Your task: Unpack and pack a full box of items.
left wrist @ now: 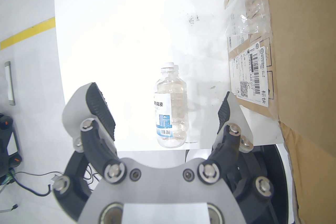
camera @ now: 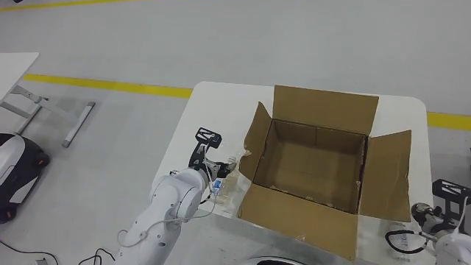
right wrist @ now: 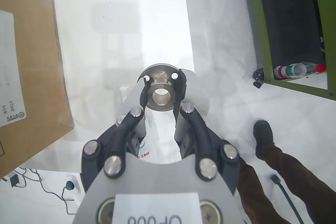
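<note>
Your left pincer [left wrist: 161,100] is hanging released, its two jaws standing wide apart, over a clear plastic bottle with a white and blue label [left wrist: 170,114]. This bottle is lying on its side on the white desk [left wrist: 118,25], just beside the outer wall of the open brown cardboard box [left wrist: 302,51], not touching it. Your right pincer [right wrist: 162,87] is grasping a silver metal flange ring with a round hole [right wrist: 160,97], clenching on its middle collar, and is holding it near the desk edge, on the other side of the box
</note>
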